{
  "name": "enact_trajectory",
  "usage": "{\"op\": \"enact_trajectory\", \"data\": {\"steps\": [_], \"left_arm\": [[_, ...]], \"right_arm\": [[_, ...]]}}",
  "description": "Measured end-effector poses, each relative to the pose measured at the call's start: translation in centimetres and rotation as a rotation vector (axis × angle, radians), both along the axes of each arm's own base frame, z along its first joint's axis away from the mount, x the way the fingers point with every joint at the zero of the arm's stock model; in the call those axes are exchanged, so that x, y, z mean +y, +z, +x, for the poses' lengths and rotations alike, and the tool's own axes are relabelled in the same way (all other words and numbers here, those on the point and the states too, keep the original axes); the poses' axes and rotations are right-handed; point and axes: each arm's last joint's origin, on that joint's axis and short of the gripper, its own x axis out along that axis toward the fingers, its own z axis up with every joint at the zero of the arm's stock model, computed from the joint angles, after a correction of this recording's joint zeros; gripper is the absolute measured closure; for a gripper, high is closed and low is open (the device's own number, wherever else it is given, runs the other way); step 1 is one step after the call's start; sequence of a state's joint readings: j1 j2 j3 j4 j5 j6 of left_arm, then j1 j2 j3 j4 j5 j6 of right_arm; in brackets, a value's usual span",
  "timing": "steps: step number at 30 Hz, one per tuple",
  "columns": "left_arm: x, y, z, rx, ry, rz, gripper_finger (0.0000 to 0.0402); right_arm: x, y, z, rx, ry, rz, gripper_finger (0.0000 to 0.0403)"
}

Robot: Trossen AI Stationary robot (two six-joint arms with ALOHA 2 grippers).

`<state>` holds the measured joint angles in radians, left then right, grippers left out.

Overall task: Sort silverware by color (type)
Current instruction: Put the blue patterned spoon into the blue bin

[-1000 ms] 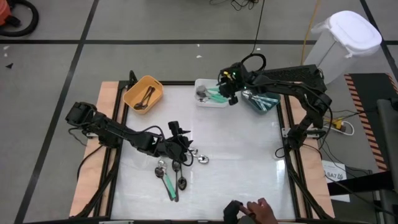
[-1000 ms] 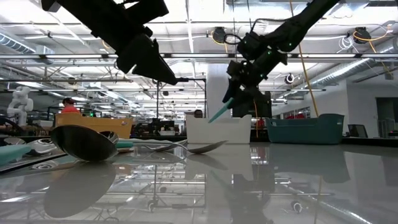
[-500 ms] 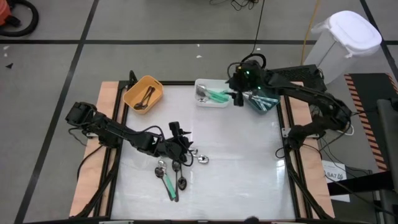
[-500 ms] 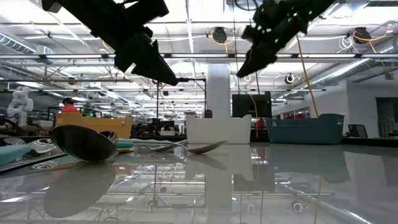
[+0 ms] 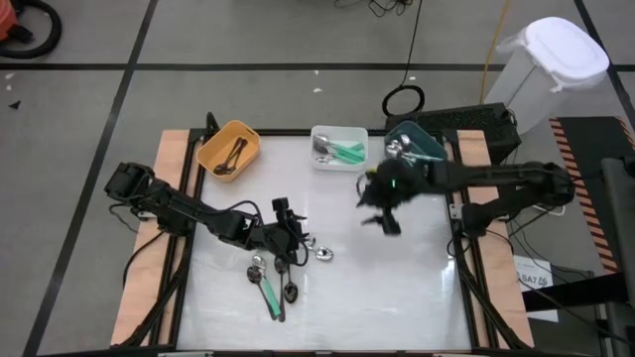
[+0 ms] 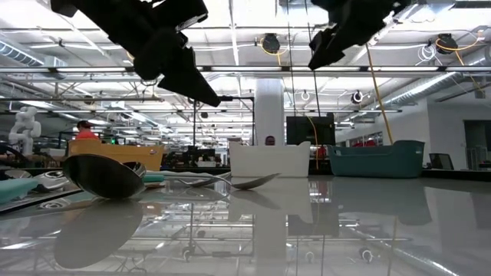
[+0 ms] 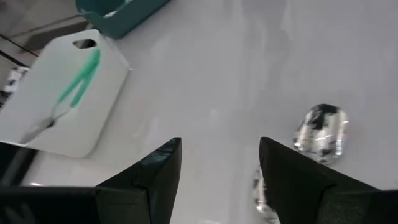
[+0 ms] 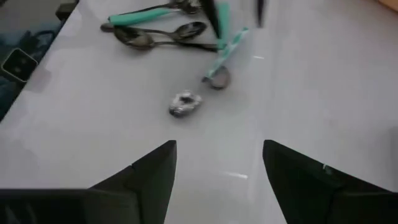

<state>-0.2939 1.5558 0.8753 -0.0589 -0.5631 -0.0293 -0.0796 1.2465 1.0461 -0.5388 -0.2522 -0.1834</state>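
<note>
- Silverware (image 5: 276, 280): loose spoons clustered on the white table (image 5: 397, 288), left of centre; mint-handled ones in the white bin (image 5: 338, 149), dark ones in the orange bin (image 5: 229, 151).
- Left gripper (image 5: 285, 226): fingers parted, empty, over the cluster.
- Right gripper (image 5: 377, 208): fingers spread, empty, mid-table near the teal bin (image 5: 415, 144).

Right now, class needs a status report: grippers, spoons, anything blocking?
Right gripper open, empty, mid-table. Left gripper open, empty, over loose spoons. Mint spoons in white bin. Nothing blocking.
</note>
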Motion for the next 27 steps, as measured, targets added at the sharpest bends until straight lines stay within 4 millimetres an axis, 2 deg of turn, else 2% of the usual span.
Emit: {"op": "enact_trajectory", "data": {"steps": [6, 11, 17, 22, 27], "left_arm": [[-0.9, -0.1, -0.3, -0.005, -0.015, -0.065, 0.0186], [-1.6, -0.2, -0.6, -0.008, -0.002, -0.107, 0.0186], [-2.5, -0.9, -1.0, 0.027, -0.009, -0.118, 0.0186], [-3.0, -2.6, -1.0, 0.107, -0.015, -0.089, 0.0186], [-3.3, -4.4, -0.5, 0.143, 0.001, -0.091, 0.0186]], "right_arm": [[5.6, -3.5, -0.1, -0.08, 0.002, -0.078, 0.0167], [8.8, -6.1, -1.2, -0.164, -0.005, -0.103, 0.0167], [10.1, -6.7, -1.8, -0.182, -0.034, -0.043, 0.0167], [10.9, -7.1, -1.8, -0.178, -0.094, -0.04, 0.0167], [11.6, -8.5, -1.2, -0.155, -0.119, -0.077, 0.0167]]}}
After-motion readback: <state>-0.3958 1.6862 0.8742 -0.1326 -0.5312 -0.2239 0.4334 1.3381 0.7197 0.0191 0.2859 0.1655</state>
